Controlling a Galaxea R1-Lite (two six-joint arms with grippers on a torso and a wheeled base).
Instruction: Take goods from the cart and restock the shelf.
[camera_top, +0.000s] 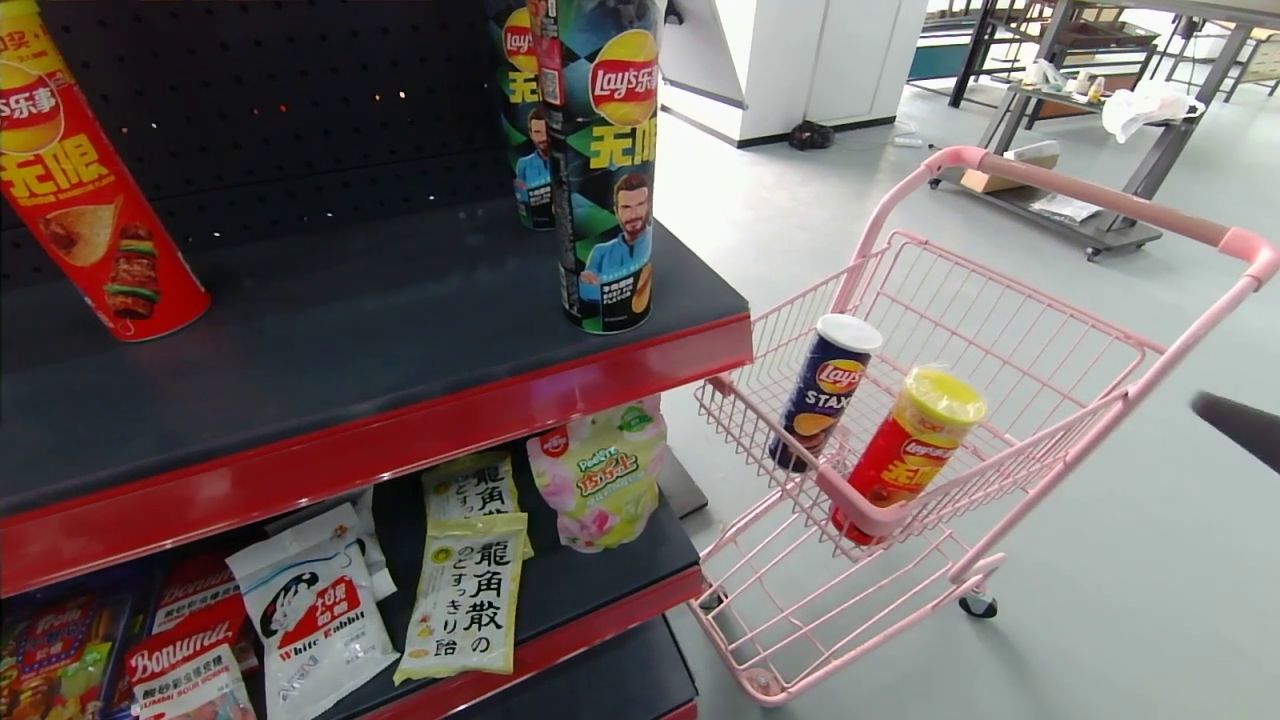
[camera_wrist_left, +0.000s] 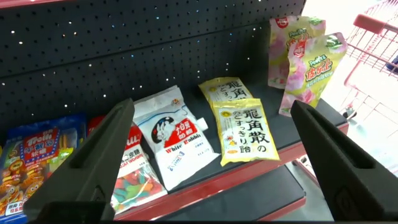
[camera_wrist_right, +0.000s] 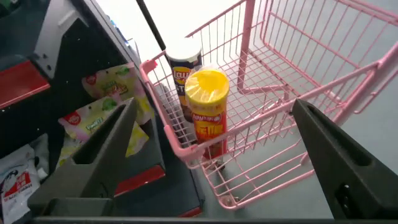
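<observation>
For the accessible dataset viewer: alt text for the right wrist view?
Open right gripper above a pink cart holding two chip cans: a yellow-lidded red can and a dark can beside it. Snack bags lie on the shelf beside the cart.

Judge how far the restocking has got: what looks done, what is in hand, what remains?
Done, apparently: three cans stand on the top shelf, a red can and two green cans. In hand: nothing; the right gripper hovers above the cart, jaws open, and the left gripper is open by the lower shelf. Left: the blue can and the yellow-lidded can in the cart.
</observation>
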